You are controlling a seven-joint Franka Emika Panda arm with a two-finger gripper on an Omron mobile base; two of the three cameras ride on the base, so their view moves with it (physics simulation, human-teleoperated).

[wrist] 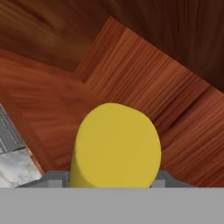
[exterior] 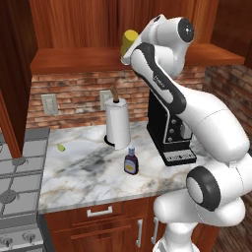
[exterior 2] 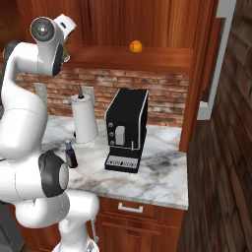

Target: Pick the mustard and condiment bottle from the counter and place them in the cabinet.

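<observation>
The mustard, a yellow squeeze bottle, is held up at the level of the cabinet's plank shelf. My gripper is shut on it. In the hand view the mustard's yellow body stands between the two finger tips, with the cabinet's wooden panels behind it. The condiment bottle, dark brown with a blue cap, stands upright on the marble counter in front of the paper towel roll. It shows again in the right base view, beside my arm.
A white paper towel roll and a black coffee machine stand at the back of the counter. An orange fruit lies on the cabinet shelf to the right. The grey stove borders the counter's left end. A small green item lies near it.
</observation>
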